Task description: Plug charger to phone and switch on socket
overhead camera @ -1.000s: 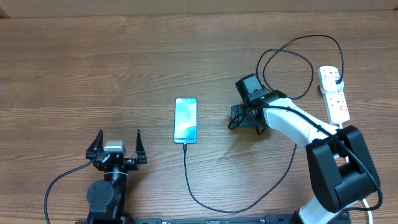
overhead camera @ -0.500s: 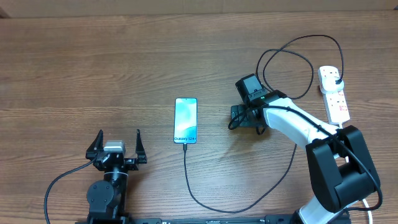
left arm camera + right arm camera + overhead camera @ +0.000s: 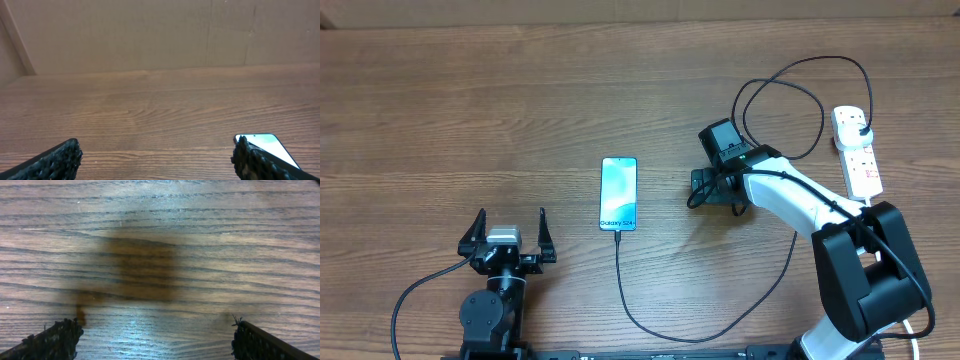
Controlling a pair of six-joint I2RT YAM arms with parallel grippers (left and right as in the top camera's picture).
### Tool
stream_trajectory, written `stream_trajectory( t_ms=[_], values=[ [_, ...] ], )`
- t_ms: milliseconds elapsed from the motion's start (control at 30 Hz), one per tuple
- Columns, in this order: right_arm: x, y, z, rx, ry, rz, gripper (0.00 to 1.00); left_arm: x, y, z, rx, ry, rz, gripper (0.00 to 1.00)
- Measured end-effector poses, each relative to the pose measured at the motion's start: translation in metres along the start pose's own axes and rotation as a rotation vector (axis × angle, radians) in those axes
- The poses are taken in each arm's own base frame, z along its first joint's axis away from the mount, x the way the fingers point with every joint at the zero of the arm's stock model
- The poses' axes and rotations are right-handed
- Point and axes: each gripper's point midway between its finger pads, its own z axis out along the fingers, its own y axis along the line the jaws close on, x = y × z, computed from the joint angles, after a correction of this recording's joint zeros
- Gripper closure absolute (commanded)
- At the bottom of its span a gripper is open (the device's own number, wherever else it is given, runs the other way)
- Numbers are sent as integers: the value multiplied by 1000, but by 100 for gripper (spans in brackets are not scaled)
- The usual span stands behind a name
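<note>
Charger (image 3: 617, 262) appearing seated in phone (image 3: 619, 193), plug (image 3: 861, 126) sitting in socket (image 3: 863, 168). You are holding left gripper (image 3: 510, 233) and right gripper (image 3: 713, 190) apart, empty. Switching-on likely remaining.

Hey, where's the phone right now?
In the overhead view, the phone lies mid-table, right of the left gripper, with the charger at its near end.

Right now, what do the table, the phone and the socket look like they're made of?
Table: wood or wood-look laminate, brown grain lines, slight sheen. Phone: probably glass front, smooth and glowing pale blue, dark edges. Socket: likely plastic, plain smooth white.
</note>
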Motion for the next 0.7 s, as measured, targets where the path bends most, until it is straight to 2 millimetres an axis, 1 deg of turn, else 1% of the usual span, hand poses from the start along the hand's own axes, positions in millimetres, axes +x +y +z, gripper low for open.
stream_trajectory(
  t_ms=[367,467,533,700],
  values=[
    [1,4,-1,-4,-4,-11,0,0,0,0,0,0,0,0],
    [-2,5,-6,-10,-20,-8,0,0,0,0,0,0,0,0],
    [-9,5,-19,-25,-57,-1,0,0,0,0,0,0,0,0],
    [-30,4,-65,-75,-191,23,0,0,0,0,0,0,0,0]
  ],
)
